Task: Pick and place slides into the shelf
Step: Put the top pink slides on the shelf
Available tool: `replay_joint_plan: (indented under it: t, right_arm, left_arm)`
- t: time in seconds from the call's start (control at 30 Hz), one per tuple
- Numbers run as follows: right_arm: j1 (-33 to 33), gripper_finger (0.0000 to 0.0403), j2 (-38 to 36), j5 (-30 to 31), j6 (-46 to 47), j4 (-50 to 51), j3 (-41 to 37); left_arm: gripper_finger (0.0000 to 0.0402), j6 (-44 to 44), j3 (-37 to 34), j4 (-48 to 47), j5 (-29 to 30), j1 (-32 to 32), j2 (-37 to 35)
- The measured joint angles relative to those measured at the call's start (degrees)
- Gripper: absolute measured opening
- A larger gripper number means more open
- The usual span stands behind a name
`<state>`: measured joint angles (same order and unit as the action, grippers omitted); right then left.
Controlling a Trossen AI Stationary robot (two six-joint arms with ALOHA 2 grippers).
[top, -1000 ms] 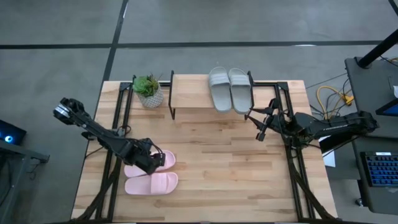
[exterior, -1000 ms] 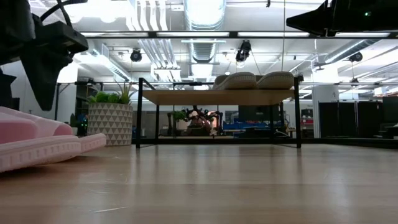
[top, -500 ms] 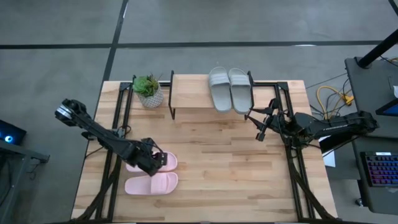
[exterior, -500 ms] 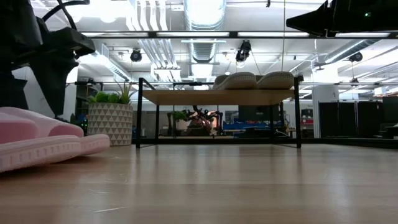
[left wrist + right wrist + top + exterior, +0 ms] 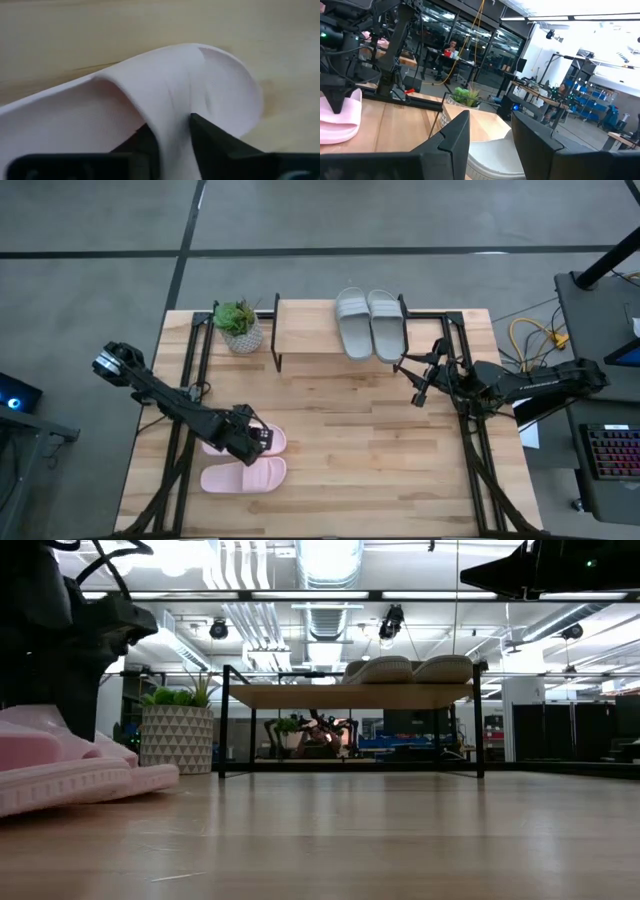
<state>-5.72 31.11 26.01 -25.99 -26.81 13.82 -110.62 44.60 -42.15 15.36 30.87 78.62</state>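
Two pale pink slides lie on the tabletop at the near left. My left gripper (image 5: pixel 256 437) is down on the farther one (image 5: pixel 273 442) and shut on its strap. The other pink slide (image 5: pixel 243 476) lies flat just nearer. Two grey-beige slides (image 5: pixel 370 323) rest sole down, side by side, on the right half of the shelf (image 5: pixel 305 330) at the far edge. My right gripper (image 5: pixel 415 385) hangs open above the table, in front of the shelf's right end, with nothing between its fingers. My left gripper pinches the pink slide's wide strap (image 5: pixel 170 112) between its two fingers. One finger (image 5: pixel 148 142) is under the strap in the foot opening and the other (image 5: pixel 212 142) is on its outer face. The fingers point down from above. The sole lies on the table, and the strap is puckered up.
A potted plant (image 5: pixel 238 327) in a patterned white pot stands at the shelf's left end. The shelf's left half is bare plank. Bare wood tabletop (image 5: pixel 350 440) lies between the pink slides and the shelf. Black frame rails (image 5: pixel 190 395) run along the table's left and right sides.
My left gripper has come down and a little toward the table's right edge onto the farther pink slide, and has taken hold of its strap, which now stands puckered. The slide has slid slightly toward the right.
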Motion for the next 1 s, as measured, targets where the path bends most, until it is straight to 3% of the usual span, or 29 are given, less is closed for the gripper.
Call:
replay_joint_plan:
  t: [0.17, 0.33, 0.6, 0.83, 1.0]
  right_arm:
    - [-0.01, 0.0137, 0.0, -0.01, -0.27, -0.02, 0.0]
    - [0.01, 0.0137, 0.11, -3.78, -2.73, -0.04, 0.0]
    - [-0.05, 0.0137, 0.11, -16.18, -6.23, -1.3, 0.0]
    - [-2.6, 0.0142, 4.02, -17.0, -14.95, -0.55, 2.5]
    - [-6.56, 0.0178, 12.27, -16.97, -27.5, -0.42, 6.37]
  left_arm:
    - [0.0008, 4.24, -0.02, 2.16, -0.17, 0.0, -3.4]
    - [0.0002, 9.13, -0.03, 4.06, 0.82, 0.0, -9.12]
    - [0.0001, 18.06, 0.2, 5.81, 10.07, -0.04, -17.49]
    - [0.0001, 25.89, 0.22, 9.77, 15.17, -0.66, -21.22]
    - [0.0, 29.78, 0.23, 11.97, 15.29, -1.53, -21.27]
